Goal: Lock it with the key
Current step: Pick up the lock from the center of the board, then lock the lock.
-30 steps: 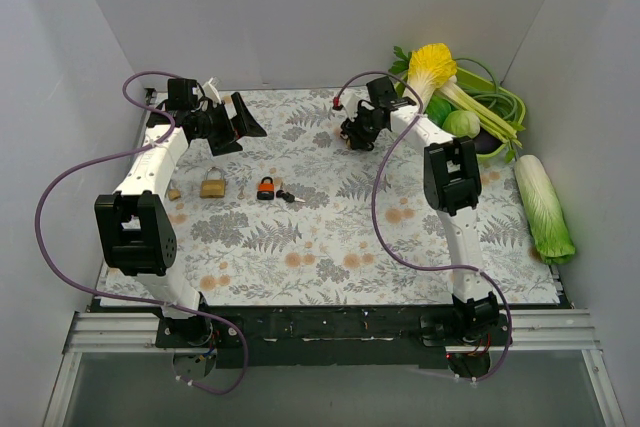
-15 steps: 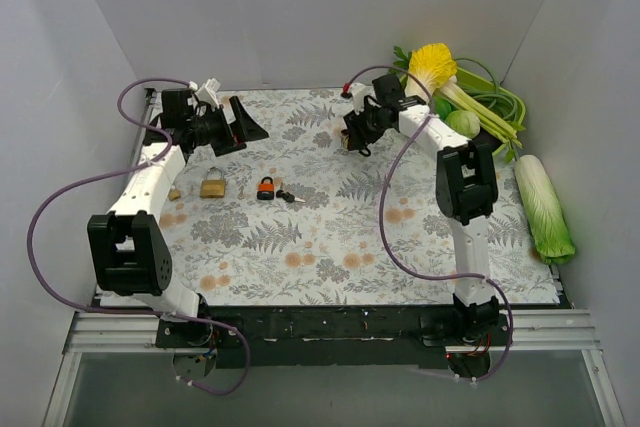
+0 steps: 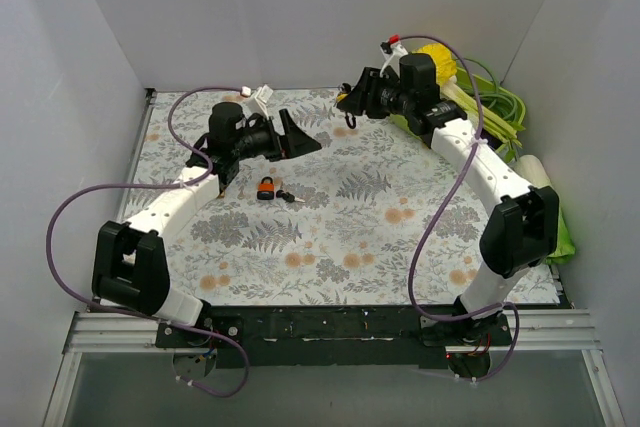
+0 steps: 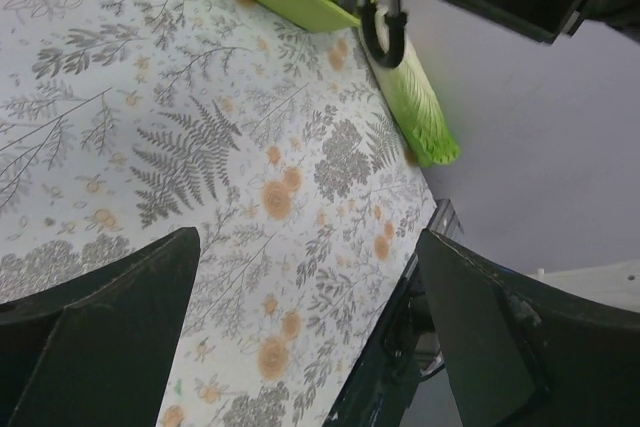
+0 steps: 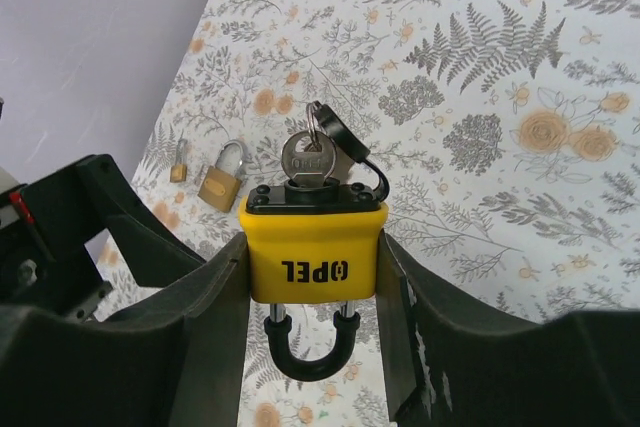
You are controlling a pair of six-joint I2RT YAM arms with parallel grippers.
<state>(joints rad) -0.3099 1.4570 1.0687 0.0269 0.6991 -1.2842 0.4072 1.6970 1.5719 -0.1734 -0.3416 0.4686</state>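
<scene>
Detail of the yellow padlock [image 3: 349, 119] is lost from above, a speck under the right gripper [image 3: 352, 100].

Left wrist view: the left gripper [image 4: 305, 247] is spread, with the shackle, part of the padlock's yellow body and the right gripper visible ahead of it.

Right wrist view: the fingers [image 5: 225, 287] clamp the padlock's body, with the key [image 5: 307, 159] inserted.

The top view looks down from high behind the near edge over the whole worktop [image 3: 330, 247]. The left wrist view skims low across it toward the right side. The right wrist view faces leftward, close on the padlock [image 5: 313, 252], which both wrist views show.
</scene>
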